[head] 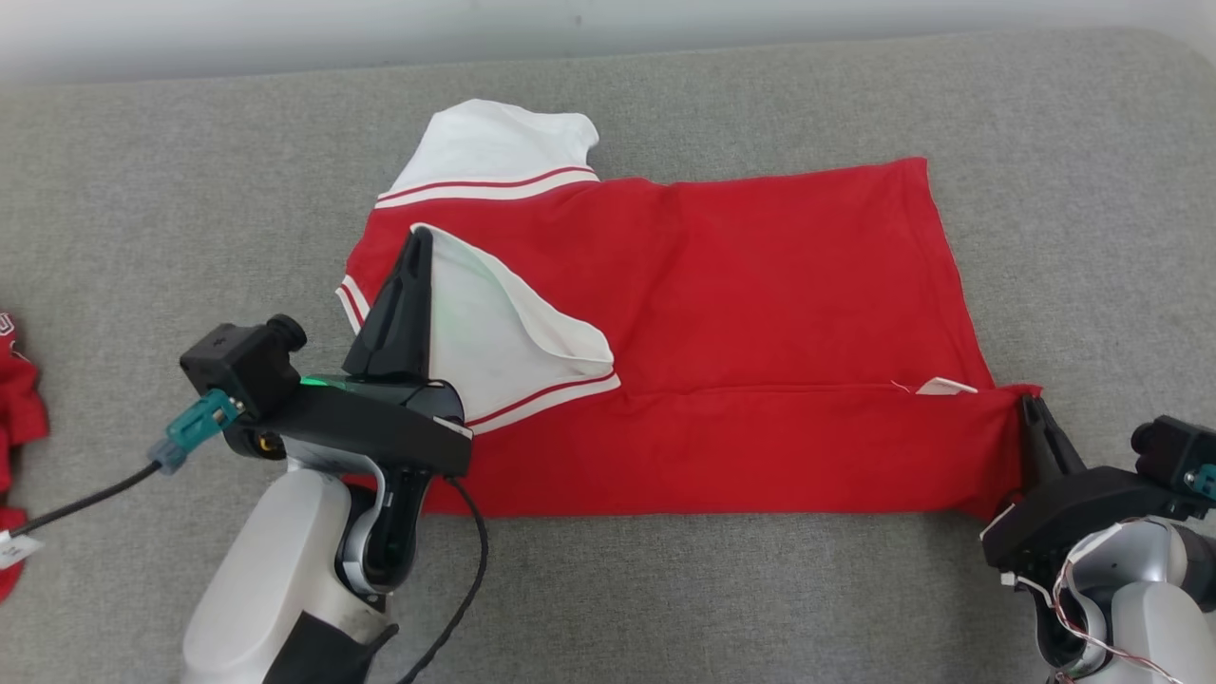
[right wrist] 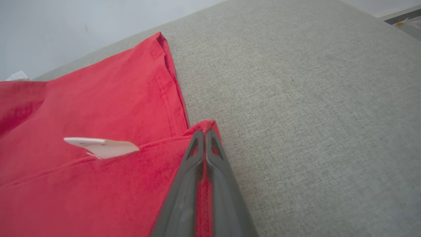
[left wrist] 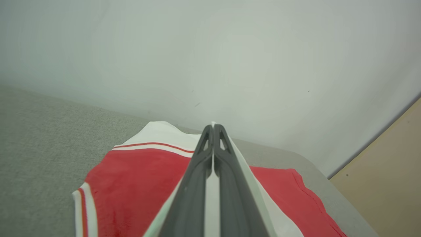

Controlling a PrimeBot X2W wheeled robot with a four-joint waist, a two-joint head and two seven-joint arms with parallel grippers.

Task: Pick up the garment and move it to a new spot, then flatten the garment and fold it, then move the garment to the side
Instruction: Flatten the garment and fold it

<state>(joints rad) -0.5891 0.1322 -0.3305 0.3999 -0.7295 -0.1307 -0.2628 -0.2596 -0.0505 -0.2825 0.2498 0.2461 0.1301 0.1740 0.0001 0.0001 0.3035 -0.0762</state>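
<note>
Shirt: the red T-shirt (head: 760,285) lies spread across the middle of the grey padded surface (head: 665,589), with its near long edge turned over onto the body.
Left claw: the left gripper (head: 418,237) is clamped on the tip of the near white sleeve (head: 503,332) and holds it raised over the red chest.
Right claw: the right gripper (head: 1031,407) is pinched tight on the near hem corner, at the shirt's right end.
Risk, sleeve: very little cloth sits between those fingers. I reckon a brisk pull could slip it free, and the sleeve would flop back.
Risk, fold: if the two arms travel unevenly, the turned strip would likely skew, or the whole shirt would drag across the padding.
Risk, far sleeve: the far white sleeve (head: 494,142) juts past the shoulder and may end up crooked.
Head view adds: both grips at once, and a second red garment (head: 14,399) at the left edge, well apart.
Left wrist view adds: white cloth running between the closed fingers (left wrist: 197,171).
Right wrist view adds: red cloth between its fingers (right wrist: 184,184), and the white label (right wrist: 102,146) standing up at the fold line.
</note>
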